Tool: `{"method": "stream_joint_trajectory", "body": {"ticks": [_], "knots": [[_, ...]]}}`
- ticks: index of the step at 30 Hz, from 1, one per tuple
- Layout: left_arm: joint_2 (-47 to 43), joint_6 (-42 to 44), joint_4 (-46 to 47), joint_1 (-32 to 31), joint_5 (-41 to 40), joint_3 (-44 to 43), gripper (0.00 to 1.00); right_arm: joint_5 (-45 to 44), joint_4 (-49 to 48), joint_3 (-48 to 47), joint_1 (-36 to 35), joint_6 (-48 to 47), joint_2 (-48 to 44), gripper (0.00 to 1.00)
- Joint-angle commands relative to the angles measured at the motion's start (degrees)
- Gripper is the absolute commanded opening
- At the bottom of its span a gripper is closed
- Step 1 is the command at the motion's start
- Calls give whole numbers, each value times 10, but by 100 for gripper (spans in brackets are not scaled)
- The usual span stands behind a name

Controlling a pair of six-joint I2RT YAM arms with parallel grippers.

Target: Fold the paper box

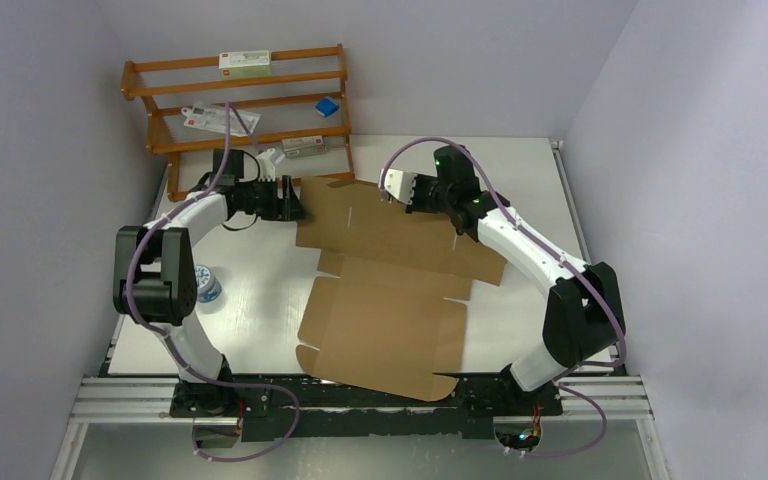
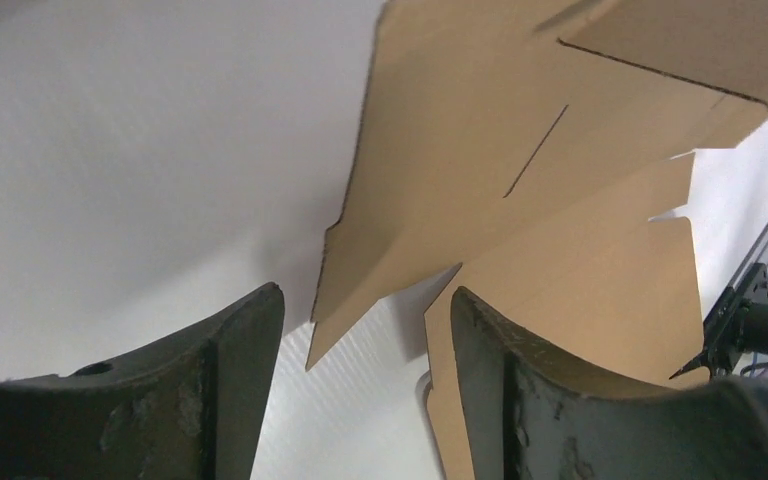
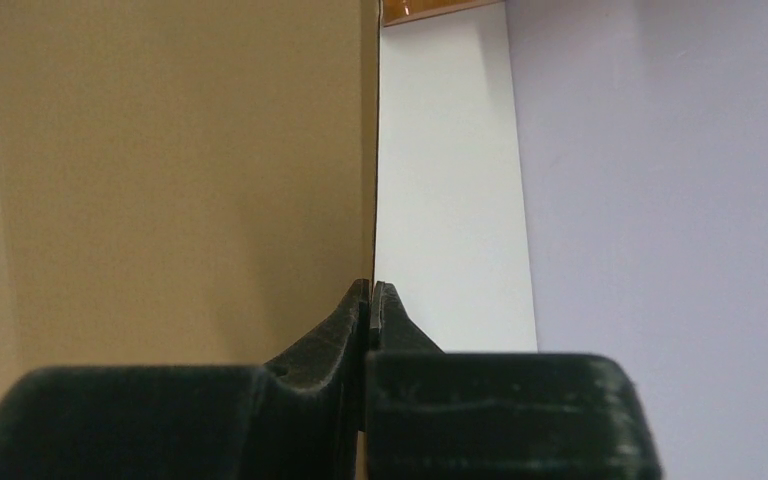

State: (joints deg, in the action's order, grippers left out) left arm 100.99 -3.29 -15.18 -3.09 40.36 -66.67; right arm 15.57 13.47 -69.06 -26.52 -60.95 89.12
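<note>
A white table [image 1: 530, 190] carries the paper box [image 1: 390, 320], a flat sheet of plain brown die-cut corrugated cardboard with flaps and slits, spread across the middle between the two arms. Its far panel is raised a little off the table.

At the far left corner stands an orange wooden shelf rack [image 1: 160, 64]. Its top shelf holds a white and green carton [image 1: 245, 63], the middle one a white printed carton [image 1: 210, 118] and a small blue block [image 1: 327, 106], and the lowest another white carton [image 1: 303, 145].

The left gripper [image 2: 365, 300] is at the sheet's far left edge, fingers spread with nothing between them. The right gripper [image 3: 371, 288] is at the middle of the sheet's far edge, fingers pressed together with their tips meeting the board's edge. Whether they pinch it cannot be told.

A small blue and white roll [image 1: 207, 283] sits beside the left arm.
</note>
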Motion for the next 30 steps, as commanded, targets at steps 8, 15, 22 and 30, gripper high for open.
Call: {"method": "stream_joint_trajectory", "body": {"ticks": [8, 15, 22, 30], "knots": [[41, 76, 102, 4, 117, 2, 57, 14, -37, 21, -10, -9, -28, 0], [-20, 86, 124, 4, 113, 48, 30, 0, -44, 31, -15, -8, -37, 0], [-137, 37, 147, -51, -34, 116, 27, -30, -59, 43, -28, -10, -39, 0], [-249, -108, 254, -115, -199, 231, 25, -73, -120, 82, -59, -11, -59, 0]]}}
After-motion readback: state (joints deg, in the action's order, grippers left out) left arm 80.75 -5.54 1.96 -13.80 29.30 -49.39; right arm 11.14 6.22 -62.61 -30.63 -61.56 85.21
